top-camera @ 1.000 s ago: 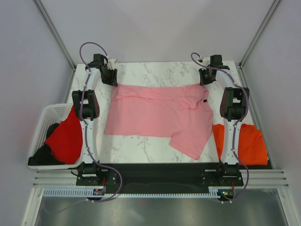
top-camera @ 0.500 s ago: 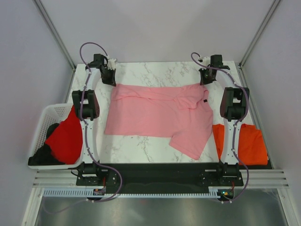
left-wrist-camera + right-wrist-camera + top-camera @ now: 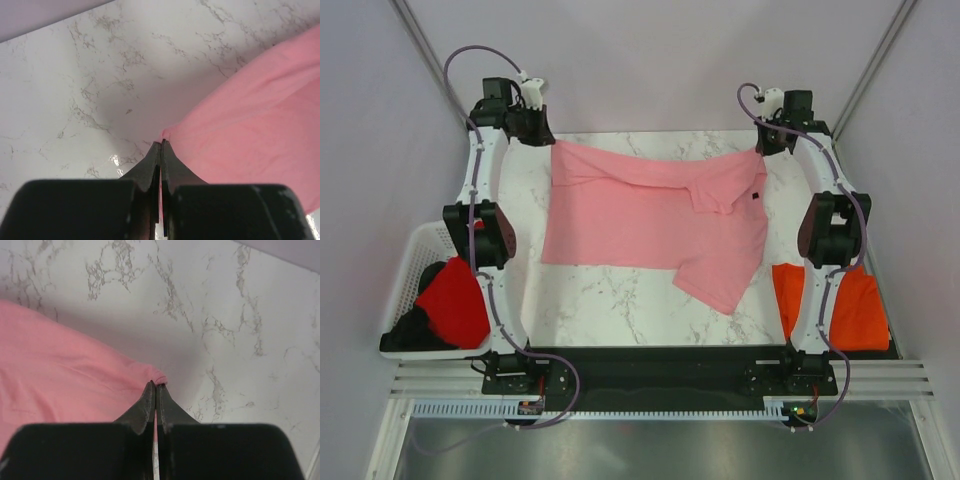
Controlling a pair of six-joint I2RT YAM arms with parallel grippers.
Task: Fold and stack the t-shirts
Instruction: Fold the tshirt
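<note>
A light pink t-shirt (image 3: 645, 225) lies spread over the marble table, one sleeve flopped toward the front. My left gripper (image 3: 548, 140) is shut on its far left corner, lifted off the table; in the left wrist view the pink cloth (image 3: 250, 120) is pinched at the left gripper (image 3: 161, 143). My right gripper (image 3: 762, 152) is shut on the far right corner, where the pink cloth (image 3: 60, 360) bunches at the right gripper (image 3: 155, 385). A bright orange t-shirt (image 3: 850, 305) lies folded at the right front. A red t-shirt (image 3: 455, 305) hangs in the basket.
The white lattice basket (image 3: 415, 255) stands at the table's left edge, with dark cloth (image 3: 410, 330) under the red shirt. Bare marble table (image 3: 610, 305) shows in front of the pink shirt and along the back (image 3: 650, 145). Pale walls enclose the table.
Both grippers have shut on the pink shirt's far corners and risen, moving outward and back. The shirt's far edge is now pulled taut and lifted.
</note>
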